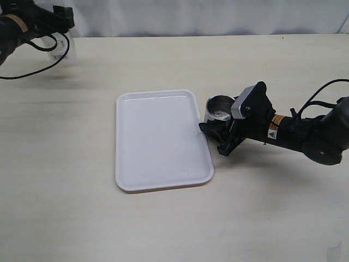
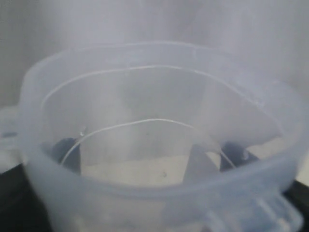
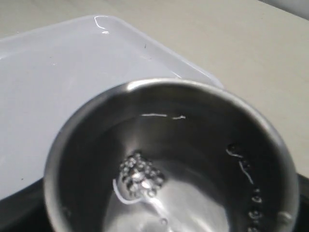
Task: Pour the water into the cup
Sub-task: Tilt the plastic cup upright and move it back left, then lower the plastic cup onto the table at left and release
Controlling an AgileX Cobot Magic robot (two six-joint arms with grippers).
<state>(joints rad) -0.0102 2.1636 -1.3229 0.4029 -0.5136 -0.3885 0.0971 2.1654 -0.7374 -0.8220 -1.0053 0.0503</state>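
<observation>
A: Where's the cup (image 1: 219,109)?
B: Steel, upright, just beside the tray's (image 1: 158,142) right edge, toward its far end. A little water (image 3: 159,198) lies in the bottom, with small bubbles clustered on it.
A: And the right gripper (image 1: 218,137)?
B: Low, at the cup's near side. Its jaws are spread wide and clamped on the cup wall. Whether the base rests on the table (image 1: 163,54) — cannot tell.
A: The other arm?
B: The left gripper (image 1: 61,24) is at the far-left corner, well apart from the cup. Its fingers (image 2: 65,150) are also wide, gripping a translucent container (image 1: 61,42) — they show dark through its wall.
</observation>
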